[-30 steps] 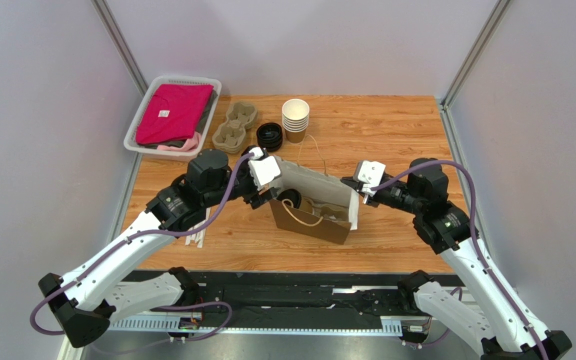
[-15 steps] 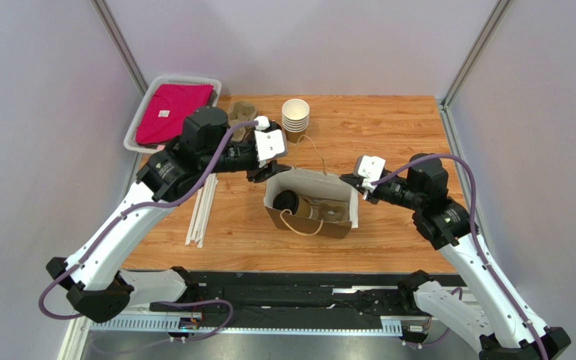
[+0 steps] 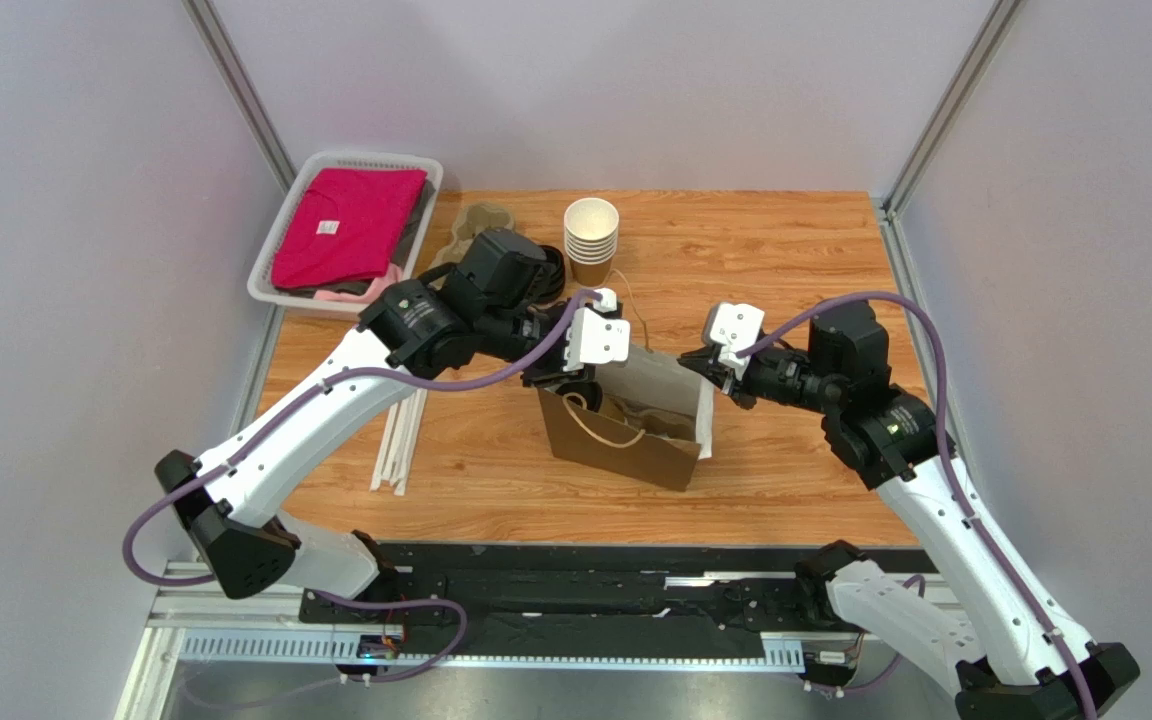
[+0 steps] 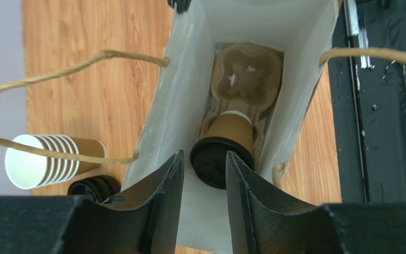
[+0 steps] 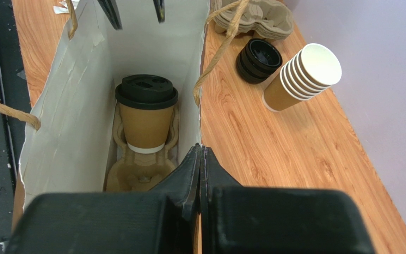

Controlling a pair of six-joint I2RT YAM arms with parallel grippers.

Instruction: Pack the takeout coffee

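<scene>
The takeout coffee (image 5: pixel 146 114), a brown cup with a black lid (image 4: pixel 222 161), stands in a pulp cup tray (image 4: pixel 247 69) at the bottom of an open paper bag (image 3: pixel 642 435). My left gripper (image 4: pixel 202 154) hovers above the bag's mouth, right over the lid. It is open, and nothing lies between its fingers (image 4: pixel 165 185). In the top view the left gripper (image 3: pixel 582 390) partly hides the cup. My right gripper (image 5: pixel 200 149) is shut on the bag's right rim (image 5: pixel 200 121), holding it up; in the top view the right gripper (image 3: pixel 707 369) is at the bag's right end.
A stack of lidless cups (image 3: pixel 591 237) and a pile of loose black lids (image 5: pixel 258 61) lie behind the bag, beside spare pulp trays (image 5: pixel 253 16). A white basket (image 3: pixel 279 255) of clothes sits back left. Pale sticks (image 3: pixel 402 428) lie left of the bag. Twine handles (image 4: pixel 83 58) arch over its mouth.
The left gripper drew back from the bag toward the back of the table, then came over the bag's left end again, its jaws narrowing. The right gripper kept its pinch on the rim.
</scene>
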